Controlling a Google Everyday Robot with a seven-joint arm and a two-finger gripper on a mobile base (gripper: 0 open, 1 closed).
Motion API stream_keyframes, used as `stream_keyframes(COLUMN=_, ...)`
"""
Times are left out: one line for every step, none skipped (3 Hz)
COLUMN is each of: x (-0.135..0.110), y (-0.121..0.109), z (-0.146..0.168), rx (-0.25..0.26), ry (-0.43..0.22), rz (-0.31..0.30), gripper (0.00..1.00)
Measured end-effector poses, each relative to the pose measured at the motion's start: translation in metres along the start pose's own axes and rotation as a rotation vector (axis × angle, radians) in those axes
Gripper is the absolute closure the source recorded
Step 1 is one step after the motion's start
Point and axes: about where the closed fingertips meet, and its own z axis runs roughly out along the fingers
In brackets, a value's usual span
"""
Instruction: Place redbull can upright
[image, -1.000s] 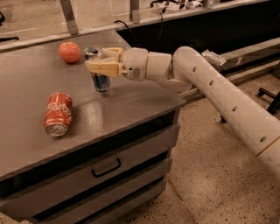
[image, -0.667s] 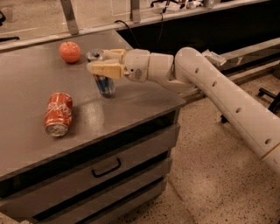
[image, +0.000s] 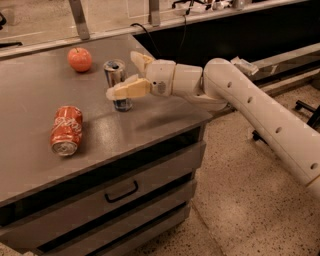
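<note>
Seemingly — spread tool (image: 122, 74) around redbull can (image: 114, 75)

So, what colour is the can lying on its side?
The lying can is red with white lettering, camera view; open gripper at the upright slim silver-blue can.

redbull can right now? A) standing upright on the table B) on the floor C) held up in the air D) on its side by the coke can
A: the redbull can stands upright on the table, silver top facing up, with the open gripper right at its side.
</note>
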Motion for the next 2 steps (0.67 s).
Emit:
stream_keyframes(x=-0.003, y=-0.001, z=-0.005, rx=0.009, ry=0.054, rz=-0.014, gripper=0.0)
stream_keyframes(x=-0.008, y=-0.003, z=-0.018, rx=0.026, ry=0.148, rz=-0.029, gripper=0.0)
